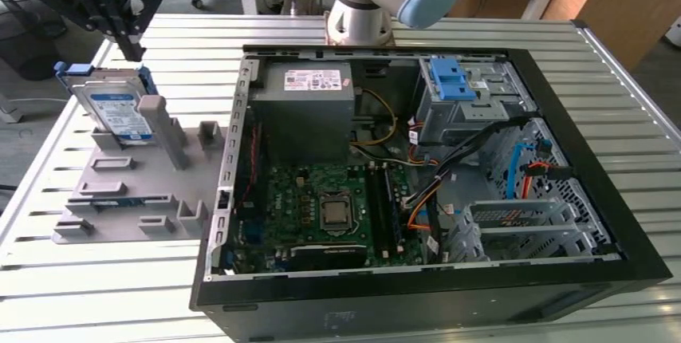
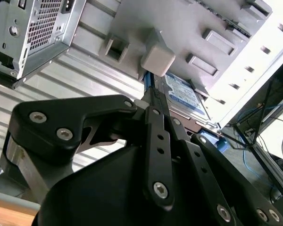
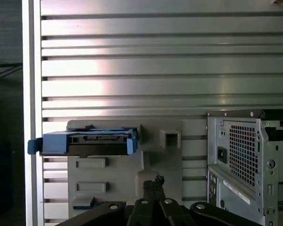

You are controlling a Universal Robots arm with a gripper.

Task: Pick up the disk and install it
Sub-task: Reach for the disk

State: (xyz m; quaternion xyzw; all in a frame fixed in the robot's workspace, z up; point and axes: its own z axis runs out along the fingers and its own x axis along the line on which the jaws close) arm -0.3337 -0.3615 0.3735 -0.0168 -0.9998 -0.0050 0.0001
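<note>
The disk (image 1: pixel 113 109) is a silver drive with a blue-and-white label and a blue frame. It stands on edge, leaning in a slot of the grey holder (image 1: pixel 133 195) at the exterior view's left. My gripper (image 1: pixel 132 48) hangs just above and behind the disk's top edge, apart from it, its black fingers shut together with nothing between them. The first wrist view shows the disk (image 3: pixel 87 143) edge-on past the closed fingertips of the gripper (image 3: pixel 154 181). In the second wrist view, the gripper (image 2: pixel 152 100) points at the disk's blue frame, beside the label (image 2: pixel 184 96).
The open computer case (image 1: pixel 596 271) lies on the slatted metal table (image 1: pixel 107 303), right of the holder. Inside are a grey power supply (image 1: pixel 309 100), a motherboard (image 1: pixel 319 207), cables and a drive cage with a blue latch (image 1: pixel 452 80). The arm's base (image 1: pixel 368 8) stands behind the case.
</note>
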